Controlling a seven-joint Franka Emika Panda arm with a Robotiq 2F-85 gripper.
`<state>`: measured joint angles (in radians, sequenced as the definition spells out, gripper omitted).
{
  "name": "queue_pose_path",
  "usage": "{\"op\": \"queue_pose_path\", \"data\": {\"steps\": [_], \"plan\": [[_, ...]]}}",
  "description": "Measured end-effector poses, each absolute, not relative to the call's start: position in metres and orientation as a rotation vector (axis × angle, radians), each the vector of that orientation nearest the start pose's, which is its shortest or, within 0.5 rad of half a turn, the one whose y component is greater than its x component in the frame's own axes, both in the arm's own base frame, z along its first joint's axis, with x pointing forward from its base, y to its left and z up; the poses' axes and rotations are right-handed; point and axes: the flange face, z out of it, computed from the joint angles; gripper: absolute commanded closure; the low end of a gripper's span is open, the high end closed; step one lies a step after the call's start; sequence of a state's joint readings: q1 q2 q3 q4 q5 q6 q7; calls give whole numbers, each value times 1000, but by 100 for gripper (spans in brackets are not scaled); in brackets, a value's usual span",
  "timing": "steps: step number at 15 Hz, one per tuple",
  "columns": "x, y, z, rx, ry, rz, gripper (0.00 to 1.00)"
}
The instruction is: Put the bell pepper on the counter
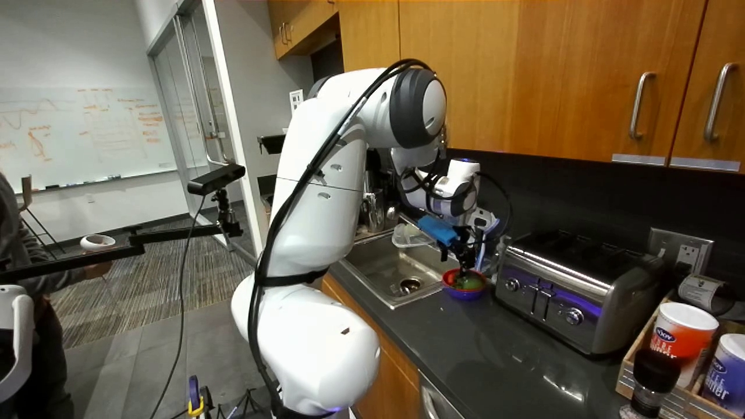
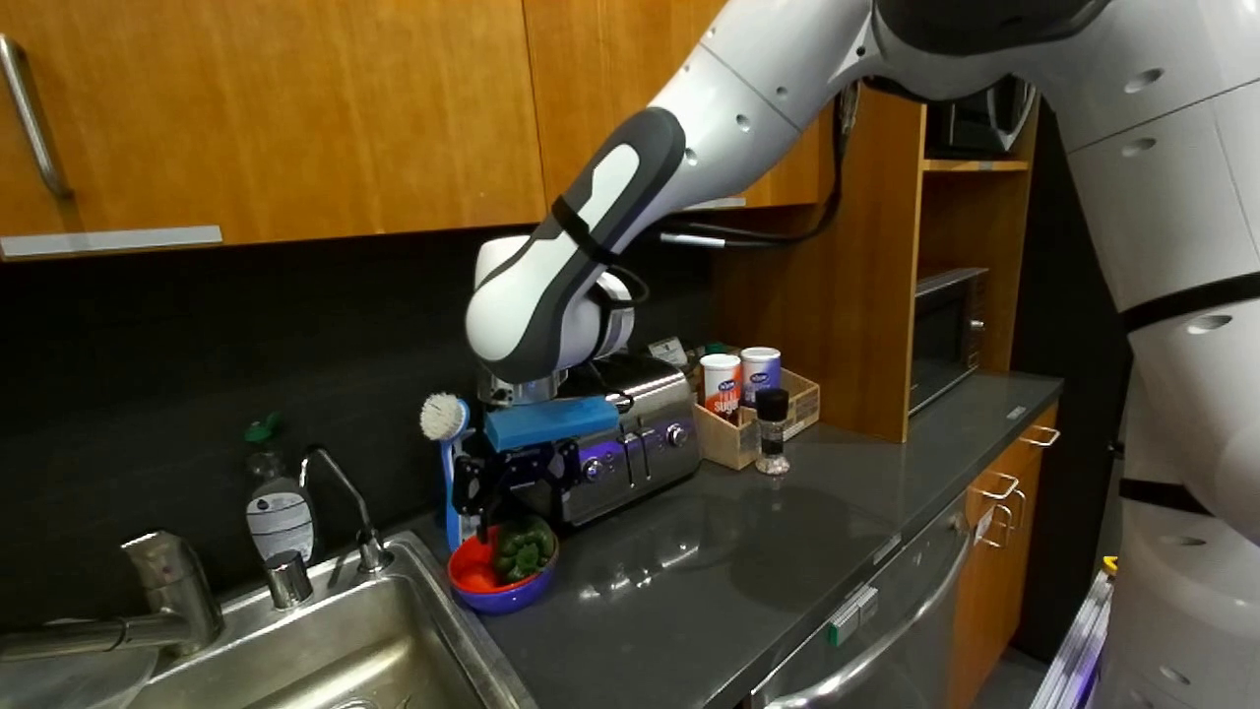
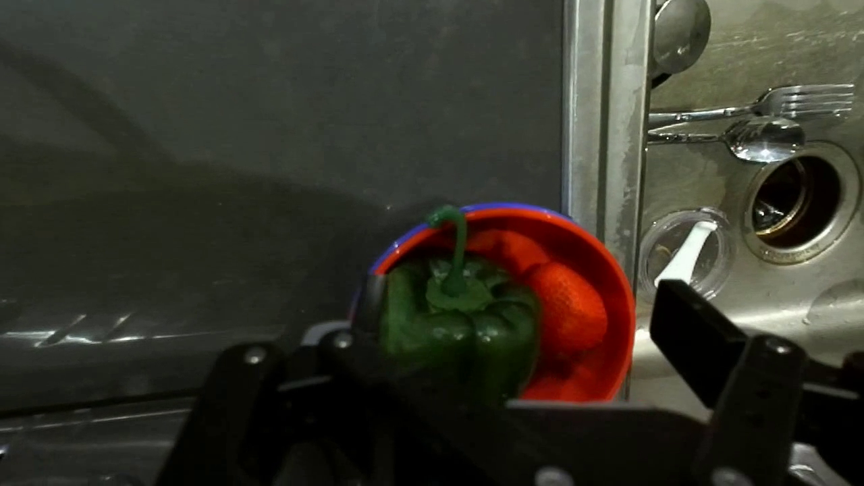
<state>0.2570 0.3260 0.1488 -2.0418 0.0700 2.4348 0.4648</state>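
The green bell pepper (image 3: 466, 324) sits stem up in a bowl (image 3: 617, 290), red inside and blue outside. The pepper shows in both exterior views (image 1: 470, 282) (image 2: 524, 549). The bowl (image 2: 507, 599) stands on the dark counter (image 2: 679, 581) between sink and toaster. My gripper (image 3: 530, 314) is open above the bowl in the wrist view. One finger is at the pepper's left side; whether it touches is unclear. The other finger is apart from the pepper, past the bowl's right side. The gripper also shows in an exterior view (image 2: 522, 502). The pepper's lower part is hidden.
A round orange-red fruit (image 3: 567, 307) lies beside the pepper in the bowl. The steel sink (image 1: 396, 262) holds cutlery and a clear cup (image 3: 685, 253). A silver toaster (image 1: 559, 291), a dish brush (image 2: 448, 433) and a soap bottle (image 2: 281, 517) stand nearby.
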Motion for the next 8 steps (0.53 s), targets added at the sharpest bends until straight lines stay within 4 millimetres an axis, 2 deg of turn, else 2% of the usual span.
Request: {"op": "queue_pose_path", "data": {"steps": [8], "plan": [[561, 228, 281, -3069, 199, -120, 0]]}}
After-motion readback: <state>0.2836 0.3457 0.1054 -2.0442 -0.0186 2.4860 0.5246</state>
